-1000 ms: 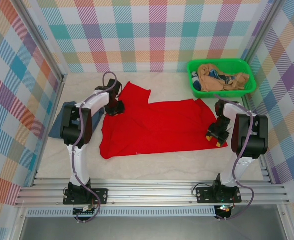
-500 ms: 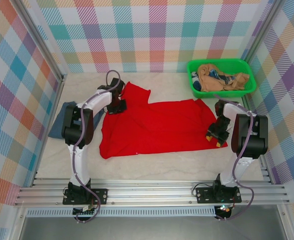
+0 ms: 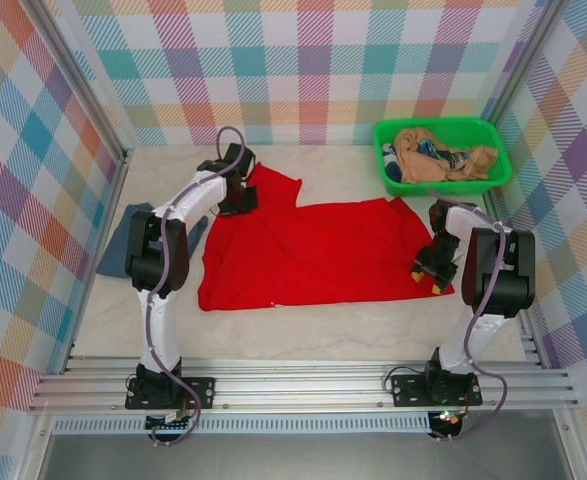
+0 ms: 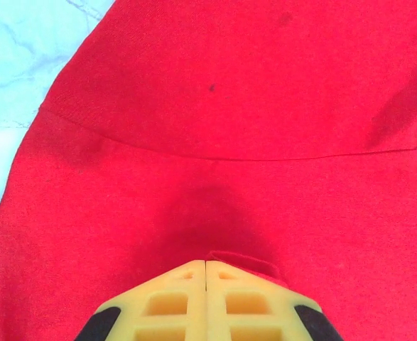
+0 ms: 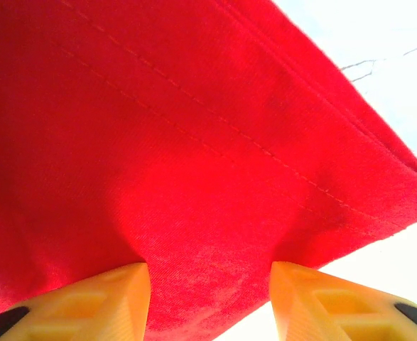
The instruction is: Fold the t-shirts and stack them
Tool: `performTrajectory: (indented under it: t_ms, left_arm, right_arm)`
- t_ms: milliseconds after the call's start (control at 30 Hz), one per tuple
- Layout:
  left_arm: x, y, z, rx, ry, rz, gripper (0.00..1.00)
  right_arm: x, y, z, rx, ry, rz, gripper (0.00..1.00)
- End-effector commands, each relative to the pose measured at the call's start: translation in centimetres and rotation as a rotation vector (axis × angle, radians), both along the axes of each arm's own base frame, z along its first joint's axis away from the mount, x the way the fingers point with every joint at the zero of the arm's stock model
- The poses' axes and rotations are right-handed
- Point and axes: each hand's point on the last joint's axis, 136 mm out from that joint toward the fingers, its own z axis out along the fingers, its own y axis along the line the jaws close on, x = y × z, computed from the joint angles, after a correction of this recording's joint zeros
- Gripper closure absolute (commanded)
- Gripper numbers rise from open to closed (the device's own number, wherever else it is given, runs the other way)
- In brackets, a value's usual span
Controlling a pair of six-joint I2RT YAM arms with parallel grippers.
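Note:
The red t-shirt (image 3: pixel 313 250) lies spread across the middle of the table, with no tan print showing. My left gripper (image 3: pixel 235 198) is at its far left sleeve, and in the left wrist view that gripper (image 4: pixel 206 264) is shut on a small pinch of red cloth (image 4: pixel 247 263). My right gripper (image 3: pixel 428 272) rests on the shirt's near right corner. In the right wrist view it (image 5: pixel 209 284) is open, with the hemmed corner (image 5: pixel 251 177) lying between its fingers (image 5: pixel 101 302). The slate-blue t-shirt (image 3: pixel 121 240) lies bunched at the left, partly behind the left arm.
A green basket (image 3: pixel 493 150) holding tan and dark clothes stands at the back right. Plaid walls enclose the table on three sides. Bare tabletop (image 3: pixel 323 315) runs between the red shirt and the near rail.
My left gripper has moved toward the far wall and slightly right, pulling the red shirt's left sleeve area with it. The right arm has not moved.

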Motion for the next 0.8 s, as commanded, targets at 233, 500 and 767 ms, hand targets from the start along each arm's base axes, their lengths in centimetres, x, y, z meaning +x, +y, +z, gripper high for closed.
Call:
performTrajectory:
  t_ms: [233,500,767]
  left_arm:
    - [1.5,-0.6,1.2,0.048,-0.035,-0.027,1.00]
    - [1.0,1.0,-0.5,0.135,0.010,0.010,0.76]
    - [-4.5,5.4,5.5,0.167,0.001,0.135,0.50]
  right_arm:
    - [-0.3,0.1,0.2,0.004,0.015,0.017,0.52]
    - [-0.1,0.2,0.3,0.010,0.013,0.022,0.52]
    - [0.8,0.0,1.8,0.003,-0.034,0.048,0.51]
